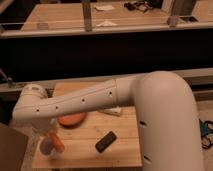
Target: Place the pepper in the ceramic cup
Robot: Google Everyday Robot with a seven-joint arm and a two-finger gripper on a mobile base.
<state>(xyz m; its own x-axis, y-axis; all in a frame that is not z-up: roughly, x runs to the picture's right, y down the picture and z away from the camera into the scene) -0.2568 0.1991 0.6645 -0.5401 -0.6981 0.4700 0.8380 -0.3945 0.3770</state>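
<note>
In the camera view the gripper hangs under the white arm over the wooden table's near-left corner, and whether it grips anything cannot be told. The pepper slants right at its tip, just beside the ceramic cup beneath it. The orange dish sits just beyond the gripper, and the black block lies off to its right.

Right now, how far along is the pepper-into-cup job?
Done: the gripper is well above the front-left corner of the table, with the pepper right against it. In hand: lining the pepper up with the ceramic cup beside it. Left: the pepper is not yet inside the cup, so the drop remains.
</note>
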